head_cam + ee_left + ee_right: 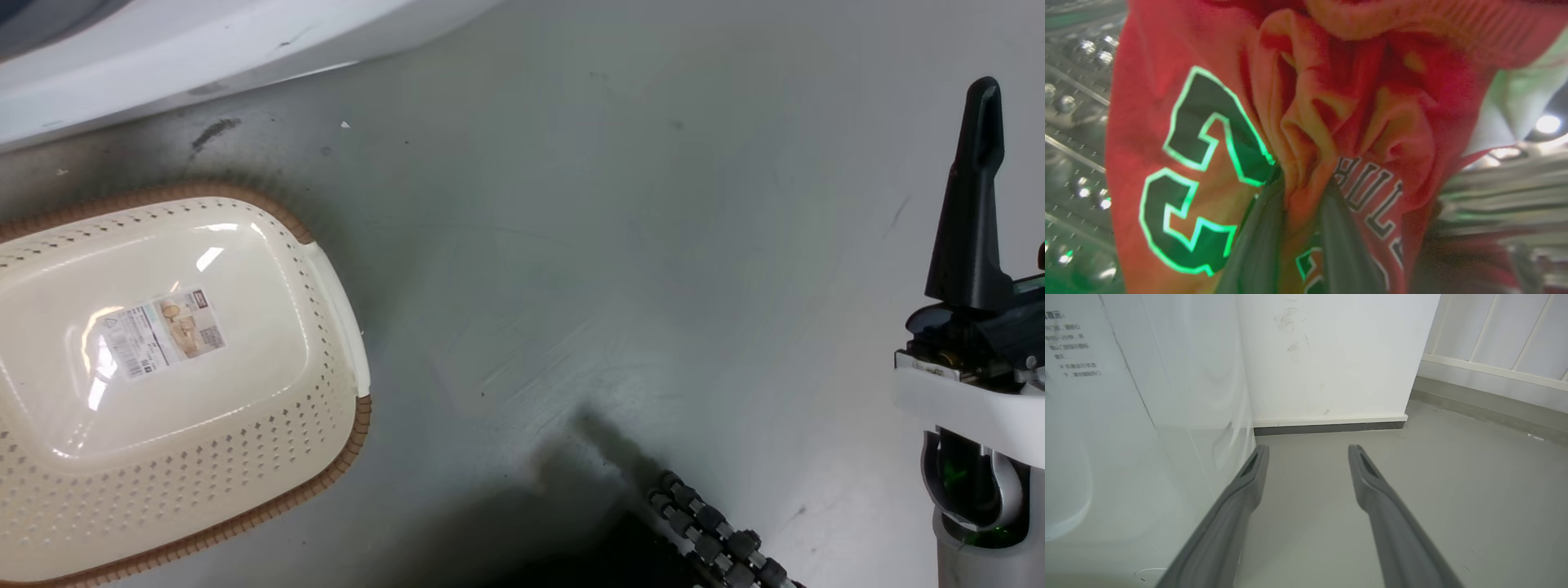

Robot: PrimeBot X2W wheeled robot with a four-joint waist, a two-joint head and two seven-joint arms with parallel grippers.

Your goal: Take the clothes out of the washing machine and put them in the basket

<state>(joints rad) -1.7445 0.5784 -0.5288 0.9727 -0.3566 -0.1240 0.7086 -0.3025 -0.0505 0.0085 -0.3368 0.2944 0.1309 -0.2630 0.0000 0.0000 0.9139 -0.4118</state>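
The clothes, a bright red jersey with black number 23 and lettering, hang bunched in the left wrist view. My left gripper is shut on a fold of the fabric. Behind the jersey is the perforated steel drum of the washing machine, whose white body crosses the top left of the head view. The cream basket with a brown rim sits on the floor at the left, its base label showing. My right gripper stands at the far right, open with nothing between its fingers.
Grey floor spreads between the basket and my right arm. A dark ribbed cable chain lies at the bottom edge. In the right wrist view the washer's white side is on the left, with a white wall and a railing ahead.
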